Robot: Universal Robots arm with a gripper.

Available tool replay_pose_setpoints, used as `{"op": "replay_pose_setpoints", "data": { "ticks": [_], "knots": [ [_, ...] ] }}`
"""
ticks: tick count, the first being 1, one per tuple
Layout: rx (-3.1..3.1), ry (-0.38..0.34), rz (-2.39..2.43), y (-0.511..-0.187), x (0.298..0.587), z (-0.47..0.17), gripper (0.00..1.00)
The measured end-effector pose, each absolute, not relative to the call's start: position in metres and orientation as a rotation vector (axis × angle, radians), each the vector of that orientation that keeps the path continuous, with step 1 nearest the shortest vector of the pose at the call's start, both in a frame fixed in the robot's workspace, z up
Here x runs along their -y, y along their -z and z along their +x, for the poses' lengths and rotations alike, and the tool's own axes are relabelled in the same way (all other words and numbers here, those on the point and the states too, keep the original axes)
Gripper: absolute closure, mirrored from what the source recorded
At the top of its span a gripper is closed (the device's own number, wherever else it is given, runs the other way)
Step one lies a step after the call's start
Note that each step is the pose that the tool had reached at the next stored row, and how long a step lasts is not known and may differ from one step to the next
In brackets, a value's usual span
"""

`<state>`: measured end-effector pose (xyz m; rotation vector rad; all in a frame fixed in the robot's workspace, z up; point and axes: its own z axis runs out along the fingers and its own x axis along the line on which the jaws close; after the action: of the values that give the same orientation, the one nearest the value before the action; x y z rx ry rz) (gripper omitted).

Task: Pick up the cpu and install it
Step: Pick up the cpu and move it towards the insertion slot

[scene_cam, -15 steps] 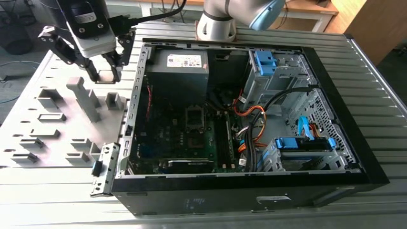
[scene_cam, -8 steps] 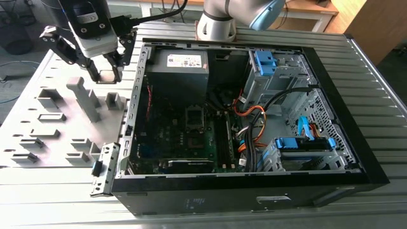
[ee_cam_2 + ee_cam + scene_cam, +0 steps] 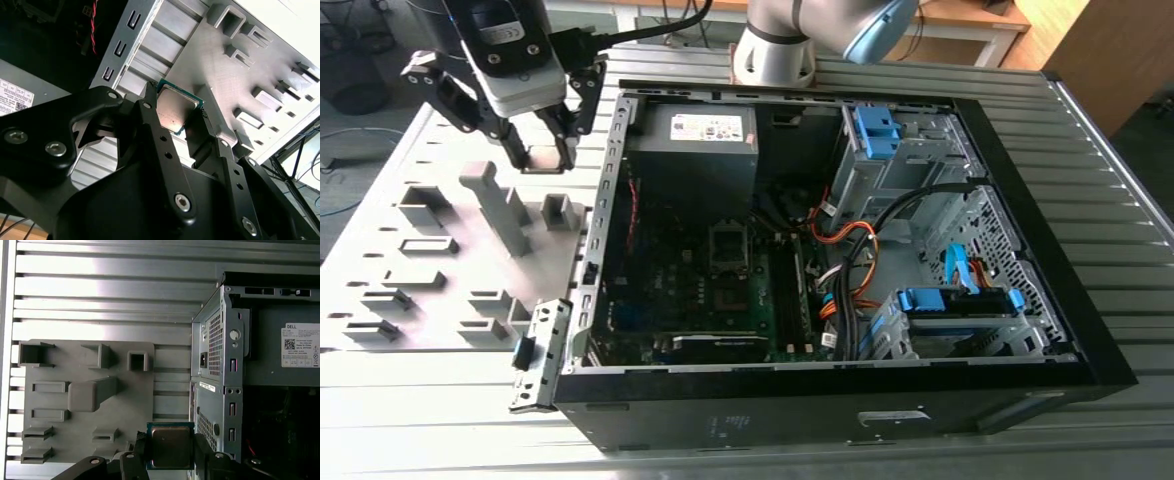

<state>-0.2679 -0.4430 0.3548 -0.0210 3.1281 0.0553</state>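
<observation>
1. The cpu (image 3: 170, 445) is showing a smooth silver-grey metal top with a dull sheen, edged by green board.
2. The gripper (image 3: 176, 111) is looking matt black, dotted with shiny metal screws (image 3: 182, 201).
3. The tray (image 3: 447, 270) is looking like matt grey plastic.
4. The table (image 3: 110, 285) is gleaming as ribbed bare metal.
5. The case (image 3: 654, 410) is showing a black outer shell and dull grey perforated sheet metal inside.
6. The label (image 3: 711, 127) is looking like white paper.

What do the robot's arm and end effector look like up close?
The arm is a round silver-grey tube with a light blue cap. The end effector has a pale grey body and black, angular fingers dotted with silver screws. A black cable runs to it.
</observation>
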Motion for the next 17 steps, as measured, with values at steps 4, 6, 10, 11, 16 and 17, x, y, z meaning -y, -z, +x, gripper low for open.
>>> {"op": "replay_pose_setpoints", "data": {
  "ticks": [4, 6, 10, 11, 16, 17],
  "knots": [
    [-3.128, -0.055, -0.021, -0.355, 0.443, -0.266, 0.53],
    [-3.128, -0.055, -0.021, -0.355, 0.443, -0.264, 0.53],
    [-3.128, -0.055, -0.021, -0.355, 0.443, -0.258, 0.53],
    [-3.128, -0.055, -0.021, -0.355, 0.443, -0.257, 0.53],
    [-3.128, -0.055, -0.021, -0.355, 0.443, -0.247, 0.53],
    [-3.128, -0.055, -0.021, -0.355, 0.443, -0.245, 0.53]
  ]
}}
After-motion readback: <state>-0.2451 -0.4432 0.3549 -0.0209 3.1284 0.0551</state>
